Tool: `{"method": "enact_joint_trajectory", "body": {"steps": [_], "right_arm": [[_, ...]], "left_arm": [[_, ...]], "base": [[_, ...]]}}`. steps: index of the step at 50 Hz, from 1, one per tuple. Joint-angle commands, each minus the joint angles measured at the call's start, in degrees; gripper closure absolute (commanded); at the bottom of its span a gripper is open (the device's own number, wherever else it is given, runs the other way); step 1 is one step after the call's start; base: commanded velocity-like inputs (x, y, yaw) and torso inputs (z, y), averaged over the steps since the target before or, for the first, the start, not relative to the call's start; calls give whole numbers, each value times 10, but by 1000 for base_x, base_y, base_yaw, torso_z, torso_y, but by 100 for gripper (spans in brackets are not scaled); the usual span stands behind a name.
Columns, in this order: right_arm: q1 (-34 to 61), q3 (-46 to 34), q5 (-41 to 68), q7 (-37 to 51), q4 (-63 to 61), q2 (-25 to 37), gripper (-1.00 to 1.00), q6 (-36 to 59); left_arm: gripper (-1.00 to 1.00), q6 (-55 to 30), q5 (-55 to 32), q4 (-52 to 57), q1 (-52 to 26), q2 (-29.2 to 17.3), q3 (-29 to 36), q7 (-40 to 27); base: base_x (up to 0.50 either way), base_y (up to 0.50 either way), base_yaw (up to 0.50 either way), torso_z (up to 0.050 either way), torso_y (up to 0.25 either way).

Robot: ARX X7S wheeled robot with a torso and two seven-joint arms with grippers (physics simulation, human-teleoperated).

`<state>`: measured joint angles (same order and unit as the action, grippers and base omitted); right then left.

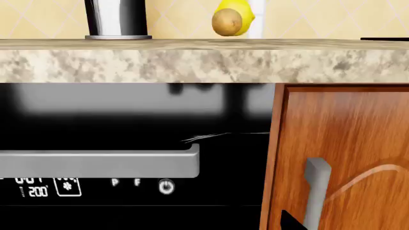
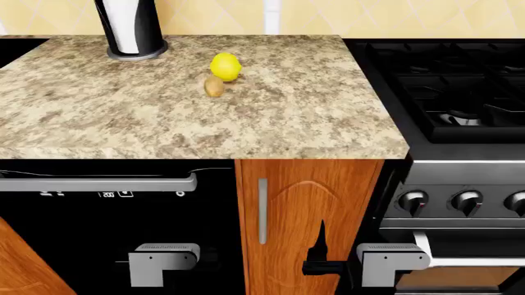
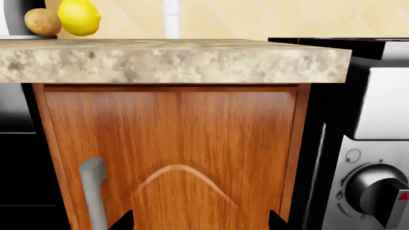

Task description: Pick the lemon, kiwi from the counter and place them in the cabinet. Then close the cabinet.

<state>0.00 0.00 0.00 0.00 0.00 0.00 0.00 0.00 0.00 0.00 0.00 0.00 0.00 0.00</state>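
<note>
The yellow lemon (image 2: 225, 66) and the brown kiwi (image 2: 214, 86) lie side by side, touching or nearly so, on the speckled granite counter (image 2: 123, 117), towards its back. Both wrist views see them over the counter's edge: one lemon (image 3: 79, 17), one kiwi (image 1: 227, 22). Below the counter a wooden cabinet door (image 2: 308, 215) with a grey bar handle (image 2: 262, 211) is shut. My right gripper (image 3: 199, 223) is open, low down and facing that door, empty. My left gripper (image 1: 204, 226) faces the black dishwasher beside the door; only one fingertip (image 1: 290, 223) shows, far off centre.
A black and white paper towel holder (image 2: 130, 27) stands at the counter's back left. A black stove (image 2: 443, 86) with knobs (image 2: 468, 201) lies to the right. The dishwasher (image 2: 107, 233) has a grey bar handle (image 2: 98, 183). A wood panel (image 2: 21, 264) shows at the lower left.
</note>
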Motion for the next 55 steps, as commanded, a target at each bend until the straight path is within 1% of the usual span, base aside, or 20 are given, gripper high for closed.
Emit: {"method": "enact_joint_trajectory", "body": {"steps": [1, 4, 8, 12, 13, 18, 20, 25, 30, 36, 41, 46, 50, 52, 55], "right_arm": [[-2, -11, 9, 11, -10, 9, -100, 8], [-6, -19, 17, 17, -27, 17, -100, 20], [-5, -22, 24, 25, -46, 26, -100, 37], [2, -22, 26, 30, -95, 39, -100, 87], [4, -22, 28, 30, -115, 43, -100, 106], [22, -15, 47, 24, -191, 61, -100, 194], [32, -16, 51, 21, -214, 71, -100, 228], [72, -19, 56, 10, -264, 98, -100, 309], [115, -18, 68, 1, -299, 115, -100, 388], [152, -11, 94, -18, -338, 130, -100, 439], [182, 12, 120, -27, -373, 139, -100, 487], [207, 21, 134, -36, -391, 150, -100, 513], [226, 35, 150, -43, -406, 155, -100, 535], [236, 43, 158, -45, -414, 157, -100, 547], [251, 42, 164, -48, -426, 165, -100, 563]], "left_arm": [[-100, -3, -6, 6, 1, -9, 11, -12], [-100, -43, -20, 53, 6, -16, 15, -20], [-100, -90, -13, 121, 12, -26, 25, -35], [-100, -178, -17, 189, -2, -34, 30, -39], [-100, -189, -11, 205, -7, -39, 34, -41], [-100, -317, -20, 301, -51, -55, 41, -33], [-100, -353, -25, 331, -68, -63, 47, -24], [-100, -473, -45, 400, -142, -76, 41, -10], [-100, -565, -56, 431, -211, -89, 32, -4], [-100, -645, -79, 446, -275, -97, 12, 13], [-100, -693, -106, 439, -331, -93, -28, 31], [-100, -741, -117, 436, -385, -97, -47, 35], [-100, -776, -124, 449, -417, -106, -55, 39], [-100, -807, -138, 459, -436, -97, -82, 49], [-100, -823, -142, 469, -446, -104, -84, 51]], "base": [[0, 0, 0, 0, 0], [0, 0, 0, 0, 0], [0, 0, 0, 0, 0], [0, 0, 0, 0, 0], [0, 0, 0, 44, 0], [0, 0, 0, 50, 0], [0, 0, 0, 50, 0], [0, 0, 0, 50, 0], [0, 0, 0, 50, 0], [128, -221, 0, 50, 0], [272, -404, 0, 50, 0], [298, -388, 0, 50, 0], [315, -365, 0, 50, 0], [355, -320, 0, 50, 0], [419, -210, 0, 50, 0]]}}
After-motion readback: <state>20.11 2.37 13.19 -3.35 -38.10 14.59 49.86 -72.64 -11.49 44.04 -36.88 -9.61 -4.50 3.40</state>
